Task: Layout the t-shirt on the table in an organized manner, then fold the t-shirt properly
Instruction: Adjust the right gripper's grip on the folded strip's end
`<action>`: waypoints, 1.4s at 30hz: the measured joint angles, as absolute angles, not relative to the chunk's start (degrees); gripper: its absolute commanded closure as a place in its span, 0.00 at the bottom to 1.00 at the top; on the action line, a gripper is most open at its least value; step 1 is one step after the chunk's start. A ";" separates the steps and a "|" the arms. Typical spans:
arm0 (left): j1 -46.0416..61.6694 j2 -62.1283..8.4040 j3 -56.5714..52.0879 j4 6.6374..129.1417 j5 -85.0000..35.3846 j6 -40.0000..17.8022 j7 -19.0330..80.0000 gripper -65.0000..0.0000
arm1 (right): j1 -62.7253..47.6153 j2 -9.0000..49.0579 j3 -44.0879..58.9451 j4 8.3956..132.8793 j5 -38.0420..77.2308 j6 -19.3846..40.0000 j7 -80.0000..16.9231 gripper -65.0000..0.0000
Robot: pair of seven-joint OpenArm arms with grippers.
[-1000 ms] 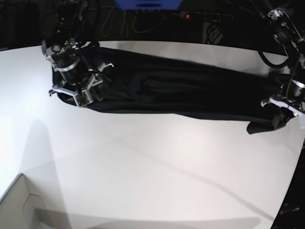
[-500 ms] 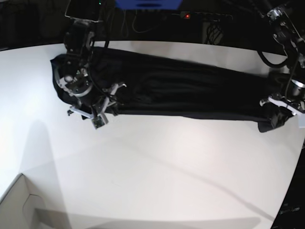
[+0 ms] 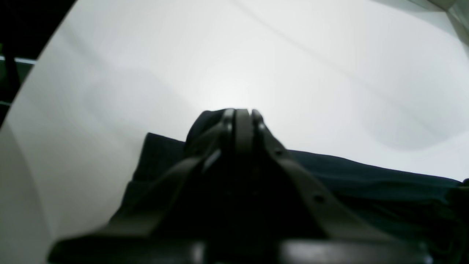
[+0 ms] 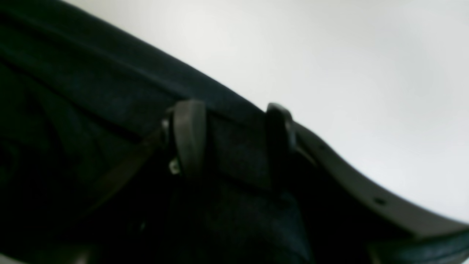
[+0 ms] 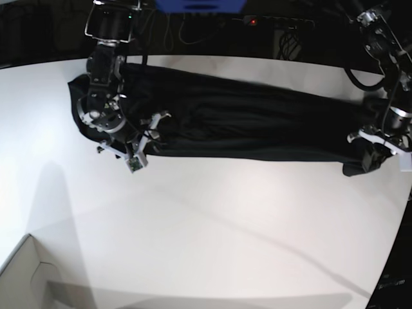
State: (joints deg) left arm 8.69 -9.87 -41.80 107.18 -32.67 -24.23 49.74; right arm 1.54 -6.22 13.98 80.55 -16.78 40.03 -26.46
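Note:
The black t-shirt [image 5: 257,122] lies stretched in a long band across the far part of the white table [image 5: 206,225]. My right gripper [image 5: 143,143] hovers at the band's near hem towards its left end. In the right wrist view this gripper [image 4: 234,139] is open, its fingers [image 4: 188,135] apart over the dark t-shirt [image 4: 91,91]. My left gripper [image 5: 372,159] is at the band's right end, shut on a bunched bit of cloth. In the left wrist view its fingertips [image 3: 238,117] press together, with the t-shirt [image 3: 366,179] trailing off to the right.
A white box corner [image 5: 22,277] pokes in at the bottom left. Cables and a power strip with a red light [image 5: 254,22] run behind the table's far edge. The table's curved edge [image 5: 399,244] passes close to the left arm.
My right gripper has moved off the shirt's left end, right and nearer, to the front hem, uncovering that end. The cloth at my left gripper has drawn slightly right and up.

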 measured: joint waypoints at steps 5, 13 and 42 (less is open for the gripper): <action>8.67 -9.85 -41.80 107.18 -32.67 -24.23 49.71 1.00 | 1.06 -6.02 13.96 79.99 -16.19 40.01 -25.32 1.00; 8.71 -9.82 -41.80 107.20 -32.69 -24.23 49.69 1.00 | -2.76 -6.17 14.24 90.30 -18.57 40.05 -29.71 1.00; 11.75 -10.28 -42.13 105.01 -31.75 -24.23 50.17 1.00 | -25.28 -7.81 13.98 113.56 -17.78 40.27 -28.75 1.00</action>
